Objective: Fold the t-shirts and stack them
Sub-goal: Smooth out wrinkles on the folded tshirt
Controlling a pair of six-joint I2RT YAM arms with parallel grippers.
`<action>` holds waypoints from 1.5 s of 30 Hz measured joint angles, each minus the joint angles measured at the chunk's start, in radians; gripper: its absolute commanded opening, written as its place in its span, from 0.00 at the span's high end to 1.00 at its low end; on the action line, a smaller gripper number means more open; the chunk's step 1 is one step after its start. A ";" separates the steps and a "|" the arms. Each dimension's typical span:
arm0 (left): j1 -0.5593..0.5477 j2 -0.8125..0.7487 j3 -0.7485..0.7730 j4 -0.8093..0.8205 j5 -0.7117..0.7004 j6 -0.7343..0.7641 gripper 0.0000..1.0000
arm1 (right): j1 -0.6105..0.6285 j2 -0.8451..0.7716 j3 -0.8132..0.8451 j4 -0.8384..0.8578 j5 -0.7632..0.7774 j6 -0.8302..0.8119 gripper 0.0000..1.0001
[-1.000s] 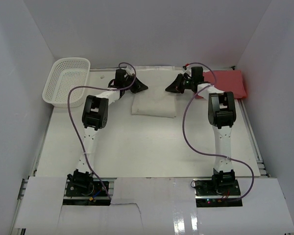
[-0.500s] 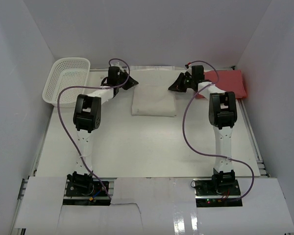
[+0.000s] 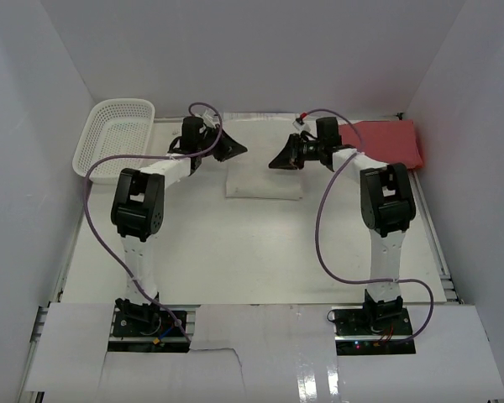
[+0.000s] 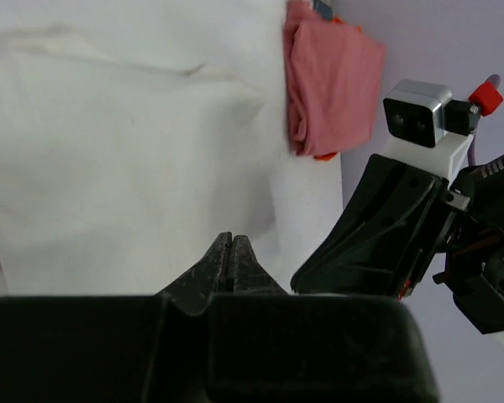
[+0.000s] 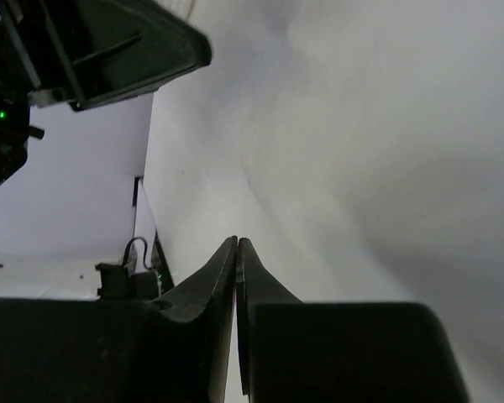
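Observation:
The cream-white t-shirt (image 3: 263, 181) lies folded on the table at the middle back, and fills the left wrist view (image 4: 126, 168). The red t-shirt (image 3: 388, 143) lies folded at the back right, apart from it, and shows in the left wrist view (image 4: 329, 80). My left gripper (image 3: 240, 149) hovers over the cream shirt's far left corner, shut (image 4: 232, 241) with nothing between its fingers. My right gripper (image 3: 273, 163) hovers over the far right part of the same shirt, shut (image 5: 236, 243) and empty. The two grippers point at each other, a short gap apart.
A white mesh basket (image 3: 115, 138) stands at the back left corner. White walls close in the table on the left, back and right. Purple cables (image 3: 323, 218) loop from both arms above the table.
My right gripper has moved left and higher, over the cream shirt's far edge. The left arm's elbow has swung left, and its gripper has gone left and come back.

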 measured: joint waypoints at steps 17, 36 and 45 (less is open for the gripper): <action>-0.050 0.253 0.044 -0.070 0.088 0.017 1.00 | 0.024 0.217 -0.069 0.001 -0.105 0.088 0.92; -0.069 -0.076 -0.064 -0.133 0.067 0.037 0.90 | 0.022 0.062 0.000 -0.175 0.000 -0.017 0.92; -0.103 0.193 -0.171 0.103 0.280 -0.040 0.92 | 0.014 0.188 0.253 -0.148 -0.005 0.040 0.92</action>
